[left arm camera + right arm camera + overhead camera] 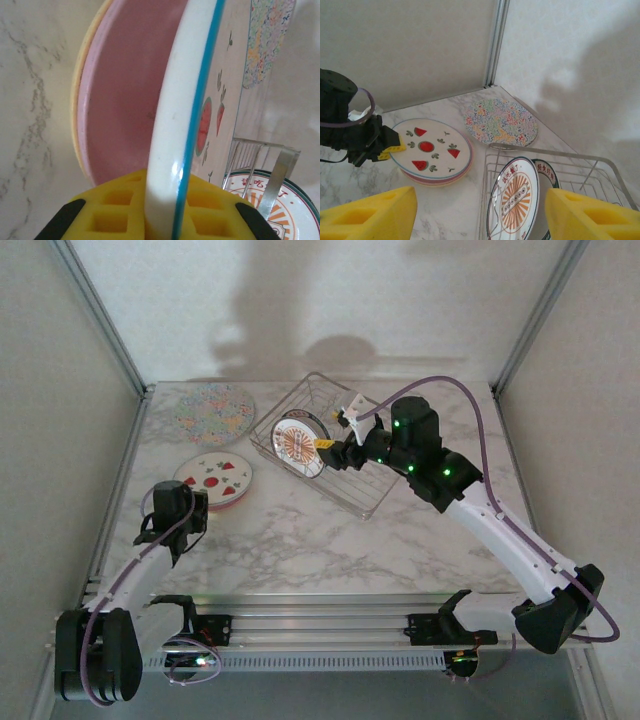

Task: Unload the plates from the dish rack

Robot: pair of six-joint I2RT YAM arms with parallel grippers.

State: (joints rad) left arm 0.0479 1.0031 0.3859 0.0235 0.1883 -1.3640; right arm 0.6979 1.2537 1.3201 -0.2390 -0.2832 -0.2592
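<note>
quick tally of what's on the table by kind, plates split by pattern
multicolour plate: 1
fruit plate: 1
pink plate with yellow edge, under it: 1
sunburst plate, standing in the dish rack: 1, plus another plate behind it
dish rack: 1
total: 6

the left arm (140,570) and right arm (500,530) share one build: smooth white tubes between chunky black joints, each on a black base at the table's near edge. a thin purple cable (445,379) loops along each arm. small green lights (410,468) glow on the right arm's black housings. the left gripper (160,215) and right gripper (480,215) have black fingers faced with yellow pads (370,212) moulded with square pockets.
</note>
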